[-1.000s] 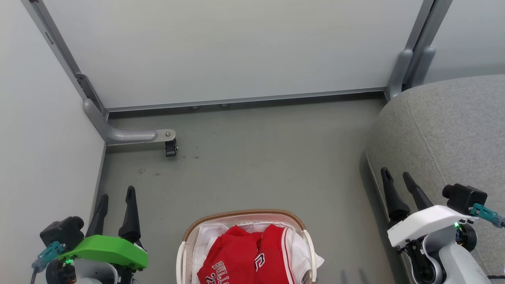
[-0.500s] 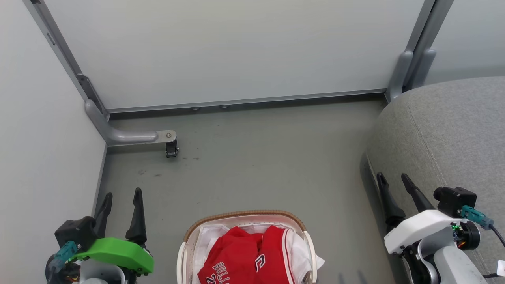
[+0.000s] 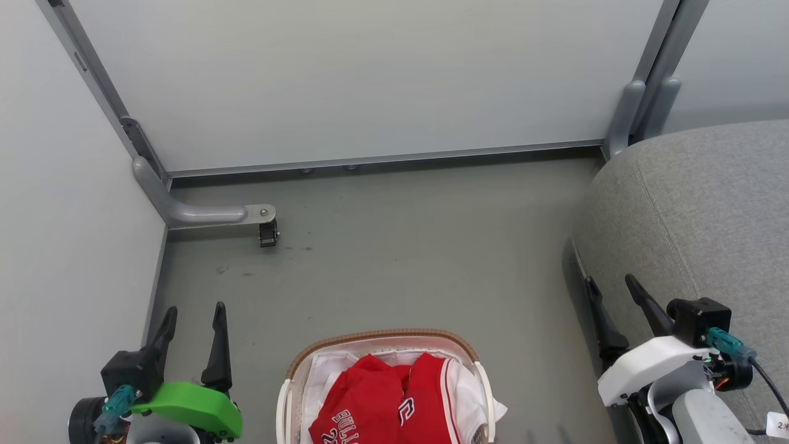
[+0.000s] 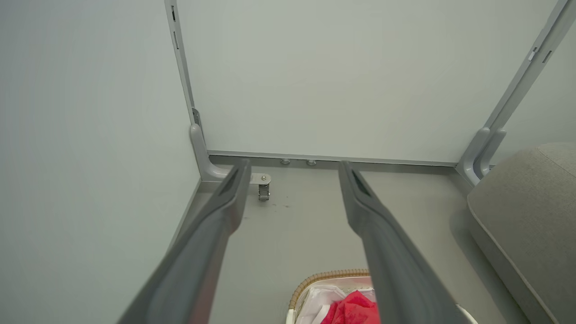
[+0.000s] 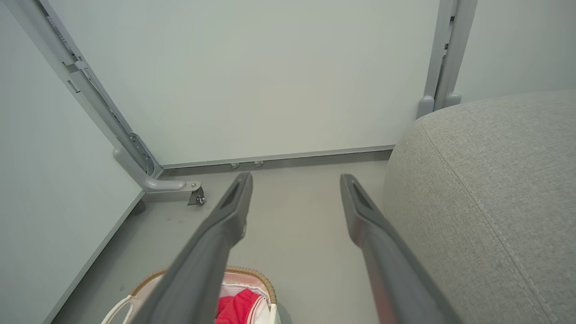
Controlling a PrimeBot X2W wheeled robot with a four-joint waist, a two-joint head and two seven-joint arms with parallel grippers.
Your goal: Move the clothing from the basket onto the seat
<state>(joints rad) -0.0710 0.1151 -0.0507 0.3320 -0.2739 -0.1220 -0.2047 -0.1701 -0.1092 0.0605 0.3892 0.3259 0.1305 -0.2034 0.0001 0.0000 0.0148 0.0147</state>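
Closest to us, we are holding our left gripper (image 3: 195, 308) at the lower left of the head view, above the floor (image 3: 400, 259) and beside the pale side panel (image 3: 61, 216), with its two dark fingers standing wide apart and nothing between them. We are holding our right gripper (image 3: 610, 280) at the lower right, just beside the rounded edge of the seat (image 3: 696, 203), its fingers likewise spread and carrying nothing. Between the two arms the basket (image 3: 382, 335) is sitting on the floor, cut off by the lower edge of the view. The clothing (image 3: 376, 401) is lying inside it, red fabric with white trim and partial lettering bunched on top of the white liner (image 3: 317, 376), which is spilling over the basket's right side. Neither gripper is touching the basket or the clothing. In the left wrist view we are looking past the parted fingers (image 4: 225, 211) at the woven rim and a patch of red below them. The grey upholstered seat is standing to the right, apart from the basket, with bare floor between them. Farther off, a small black caster (image 3: 267, 233) under a grey metal bracket (image 3: 197, 213) is resting on the floor near the left corner. Beyond it, the pale wall panel (image 3: 370, 80) is closing off the space between grey posts (image 3: 641, 105).
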